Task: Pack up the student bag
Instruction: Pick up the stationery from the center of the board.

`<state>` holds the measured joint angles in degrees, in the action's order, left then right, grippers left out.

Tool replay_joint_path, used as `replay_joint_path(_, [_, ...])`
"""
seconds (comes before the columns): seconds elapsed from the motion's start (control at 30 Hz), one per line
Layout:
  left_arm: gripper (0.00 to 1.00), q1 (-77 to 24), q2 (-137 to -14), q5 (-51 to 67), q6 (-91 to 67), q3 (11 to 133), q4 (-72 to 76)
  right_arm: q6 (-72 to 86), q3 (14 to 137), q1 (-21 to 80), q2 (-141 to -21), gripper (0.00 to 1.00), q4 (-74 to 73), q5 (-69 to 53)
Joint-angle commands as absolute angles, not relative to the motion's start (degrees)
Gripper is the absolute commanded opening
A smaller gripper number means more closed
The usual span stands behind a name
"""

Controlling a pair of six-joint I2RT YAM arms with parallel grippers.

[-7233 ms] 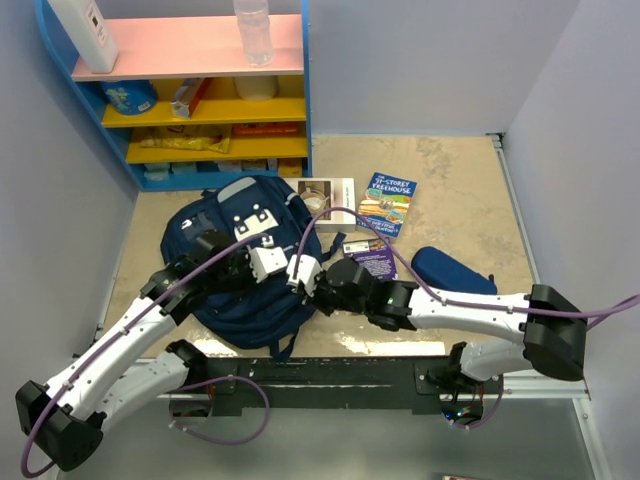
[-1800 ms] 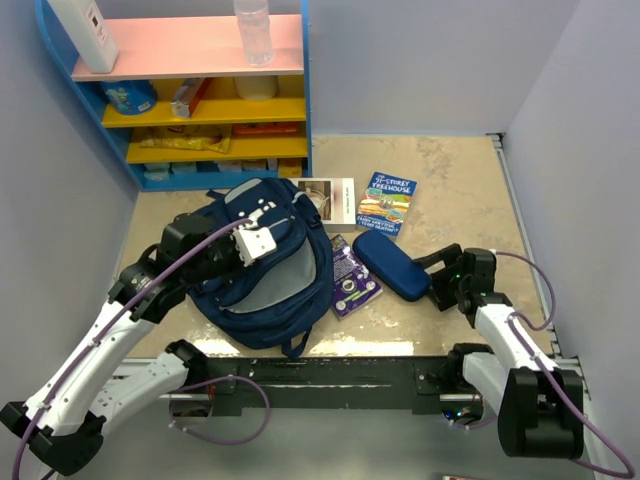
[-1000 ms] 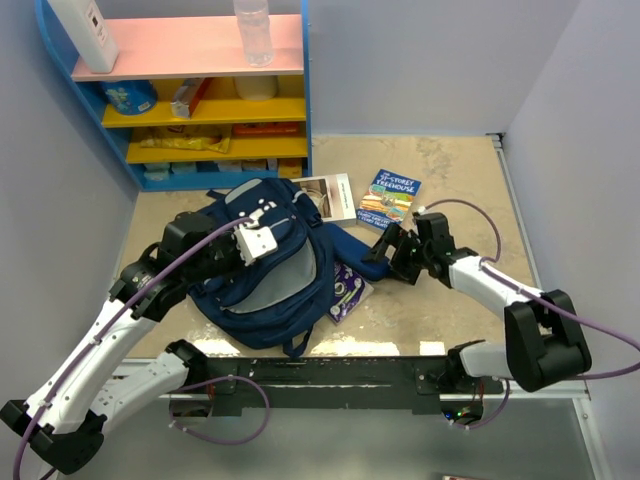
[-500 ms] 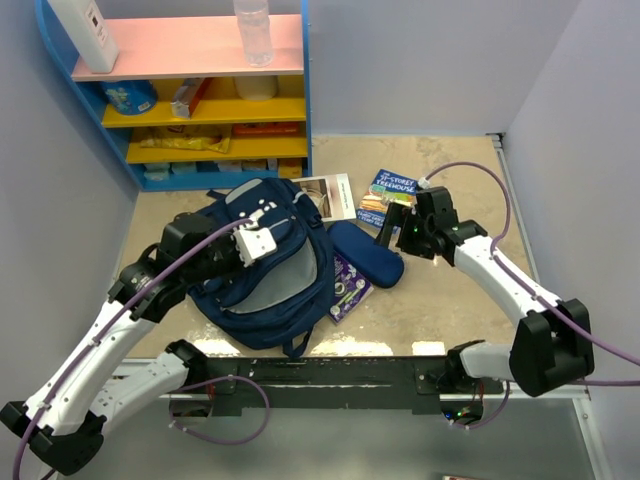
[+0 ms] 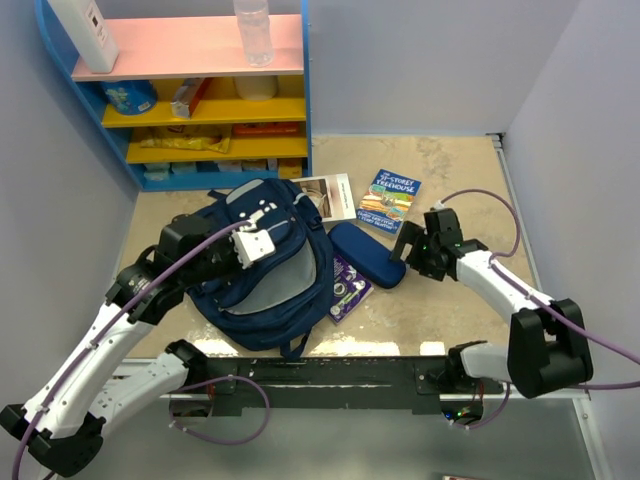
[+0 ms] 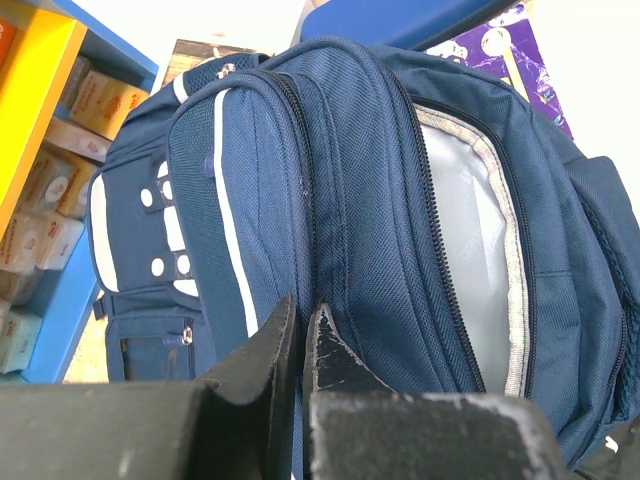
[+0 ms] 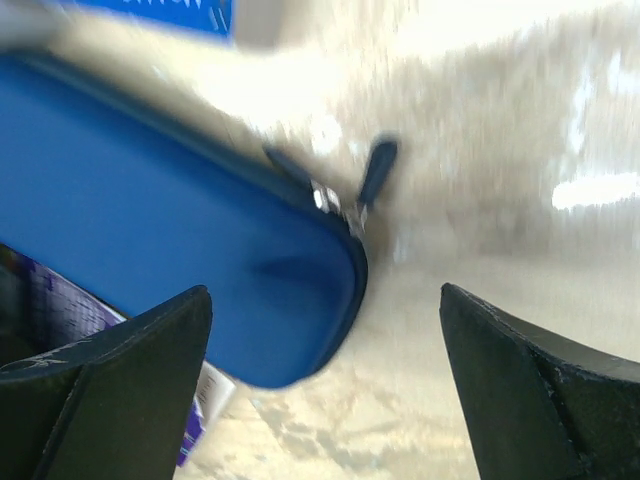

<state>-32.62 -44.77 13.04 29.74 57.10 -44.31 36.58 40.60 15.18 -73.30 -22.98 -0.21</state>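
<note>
left claw (image 6: 300,312) pressed together, pinching student bag (image 6: 360,200) fabric; right claw (image 7: 325,292) spread wide just beside navy pencil case (image 7: 150,200) zip end on worktop (image 7: 480,150)

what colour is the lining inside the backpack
The student bag has a light grey lining; clearest in the left wrist view.

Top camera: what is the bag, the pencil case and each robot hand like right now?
student bag: main pocket unzipped, grey lining showing.
left gripper: shut, against the bag's open edge.
right gripper: open, empty, over the pencil case's end.
pencil case: closed, lying flat, not gripped.
</note>
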Motion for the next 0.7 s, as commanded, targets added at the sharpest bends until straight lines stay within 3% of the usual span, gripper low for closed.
replay_joint_path(0.0, [0.00, -32.4, -42.8, 14.9, 31.4, 60.0, -37.5, 31.3, 41.1, 7.6, -75.4, 0.99, -4.9, -13.0])
replay_joint_path(0.3, [0.00, -32.4, -42.5, 14.8, 31.3, 60.1, -37.8, 23.6, 52.4, 7.6, -93.3, 0.98, -1.0, -36.5])
replay_joint_path(0.67, [0.00, -32.4, -42.7, 14.9, 31.6, 60.8, -38.3, 22.9, 45.1, 8.3, -93.6, 0.98, -3.0, -32.4])
